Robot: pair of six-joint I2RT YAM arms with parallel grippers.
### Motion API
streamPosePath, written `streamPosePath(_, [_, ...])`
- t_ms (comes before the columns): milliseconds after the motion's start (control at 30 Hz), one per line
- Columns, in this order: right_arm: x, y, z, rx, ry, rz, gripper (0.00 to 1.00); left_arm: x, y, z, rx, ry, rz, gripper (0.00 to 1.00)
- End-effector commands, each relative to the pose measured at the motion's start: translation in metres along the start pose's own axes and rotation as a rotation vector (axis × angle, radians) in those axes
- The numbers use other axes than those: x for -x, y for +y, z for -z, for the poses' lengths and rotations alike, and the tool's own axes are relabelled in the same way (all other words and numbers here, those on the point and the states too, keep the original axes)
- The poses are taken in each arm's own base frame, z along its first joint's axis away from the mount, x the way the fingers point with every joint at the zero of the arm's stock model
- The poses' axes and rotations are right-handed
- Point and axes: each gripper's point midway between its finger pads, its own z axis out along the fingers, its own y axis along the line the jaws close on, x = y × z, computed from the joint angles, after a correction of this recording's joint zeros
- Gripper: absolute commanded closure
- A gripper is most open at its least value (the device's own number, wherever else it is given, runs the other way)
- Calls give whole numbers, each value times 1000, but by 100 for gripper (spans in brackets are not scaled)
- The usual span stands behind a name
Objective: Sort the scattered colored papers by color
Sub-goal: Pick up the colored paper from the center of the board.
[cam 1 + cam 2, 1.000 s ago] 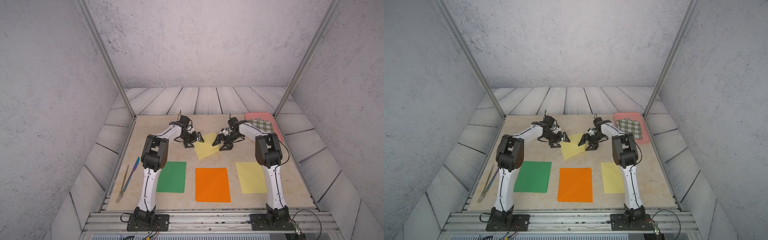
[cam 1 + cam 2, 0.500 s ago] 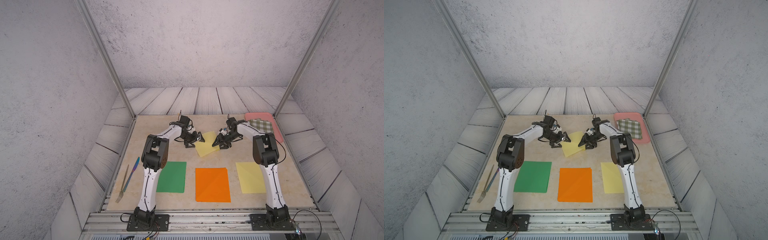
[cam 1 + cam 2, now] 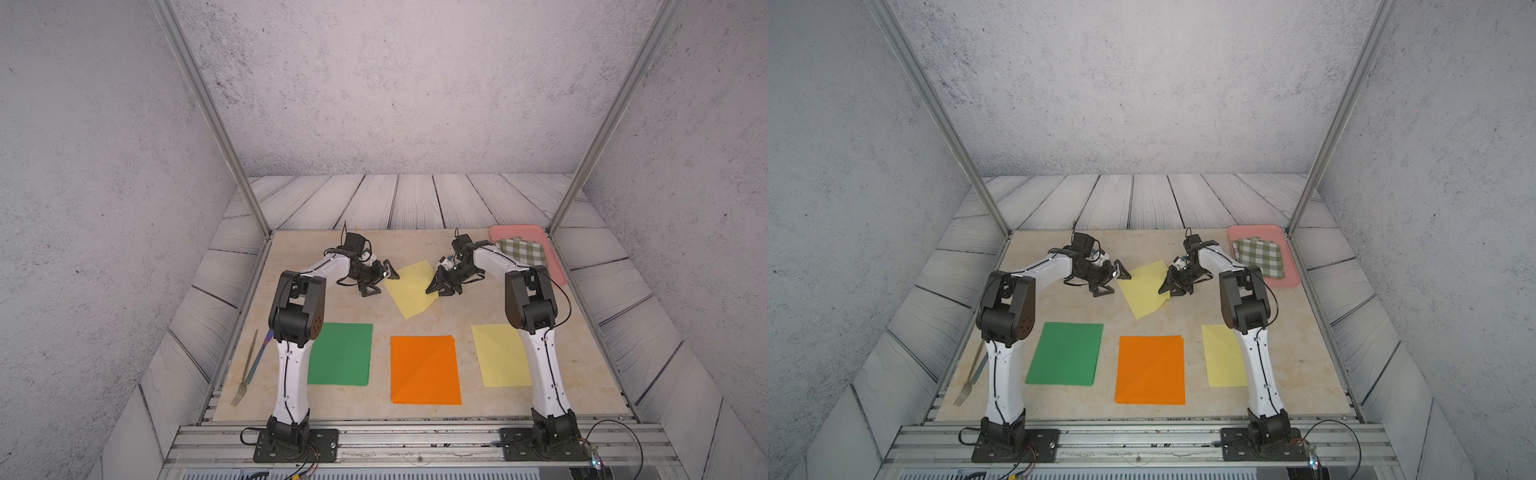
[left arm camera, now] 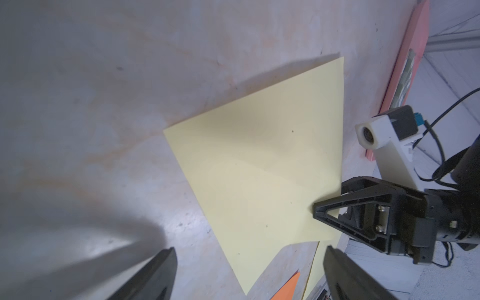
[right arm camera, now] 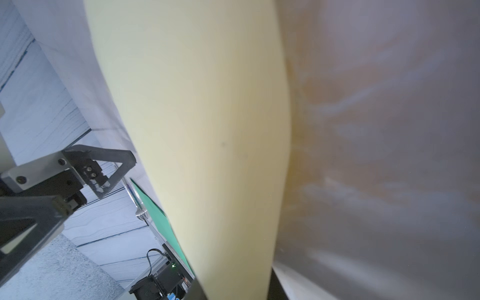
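One loose yellow sheet [image 3: 411,291]: light, floppy, slick on the table [image 3: 478,307]. Right gripper [image 3: 434,291] jaws pinch its edge; left gripper [image 3: 384,284] jaws are spread. Keep your hold at that edge.

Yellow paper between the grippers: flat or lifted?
Partly lifted: the far yellow paper bows up off the table at the right gripper, shadow beneath. Gripped or not: gripped.
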Motion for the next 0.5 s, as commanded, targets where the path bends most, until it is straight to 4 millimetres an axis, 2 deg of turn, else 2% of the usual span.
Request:
streamPosePath(0, [2,10,0,66,5,-19,74,-6,-8,7,-24,-19,7,5])
streamPosePath(300, [13,61,22,319,-26,-55,73,-13,-7,2,-81,-17,45,5])
streamPosePath(467, [21,79,29,418,-35,-81,73,-15,0,-4,-77,-8,65,5])
